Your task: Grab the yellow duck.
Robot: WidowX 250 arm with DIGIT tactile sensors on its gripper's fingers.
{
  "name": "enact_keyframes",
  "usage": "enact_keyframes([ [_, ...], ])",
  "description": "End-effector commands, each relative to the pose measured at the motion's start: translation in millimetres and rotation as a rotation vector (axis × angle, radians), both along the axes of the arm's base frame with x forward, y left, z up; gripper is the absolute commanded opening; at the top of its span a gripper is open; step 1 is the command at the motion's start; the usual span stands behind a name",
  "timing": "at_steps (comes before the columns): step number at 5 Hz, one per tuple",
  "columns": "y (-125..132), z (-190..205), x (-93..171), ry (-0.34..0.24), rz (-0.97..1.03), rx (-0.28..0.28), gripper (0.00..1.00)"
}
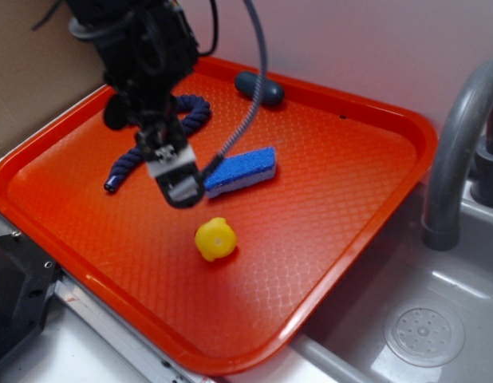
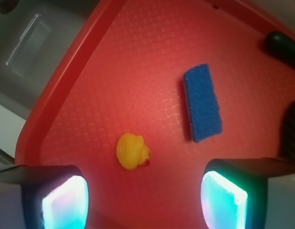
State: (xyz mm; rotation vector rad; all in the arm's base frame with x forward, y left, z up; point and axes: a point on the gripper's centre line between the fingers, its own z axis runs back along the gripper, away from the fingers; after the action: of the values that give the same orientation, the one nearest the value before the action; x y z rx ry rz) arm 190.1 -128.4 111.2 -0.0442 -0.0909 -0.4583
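The yellow duck (image 1: 215, 238) lies on its side on the orange tray (image 1: 326, 207), a round hole facing up. In the wrist view the yellow duck (image 2: 132, 150) sits just ahead of my jaws, slightly left of centre. My gripper (image 1: 183, 185) hangs above the tray, up and left of the duck, and left of the blue sponge (image 1: 242, 171). The gripper (image 2: 143, 200) is open wide, its two glowing pads (image 2: 66, 202) far apart with only bare tray between them.
The blue sponge (image 2: 203, 102) lies behind the duck. A dark blue twisted rope (image 1: 151, 140) and a dark rounded object (image 1: 260, 88) lie toward the tray's back. A grey sink with a faucet (image 1: 454, 152) borders the tray on the right.
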Motion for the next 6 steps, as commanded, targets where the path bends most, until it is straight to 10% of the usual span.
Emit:
enact_keyframes([
  [1, -1.1, -35.3, 2.8, 0.051, -0.027, 0.056, 1.0],
  [5, -3.3, -90.9, -6.5, 0.157, -0.114, 0.135, 0.95],
  [6, -5.1, -93.6, -6.5, 0.154, -0.119, 0.137, 0.0],
])
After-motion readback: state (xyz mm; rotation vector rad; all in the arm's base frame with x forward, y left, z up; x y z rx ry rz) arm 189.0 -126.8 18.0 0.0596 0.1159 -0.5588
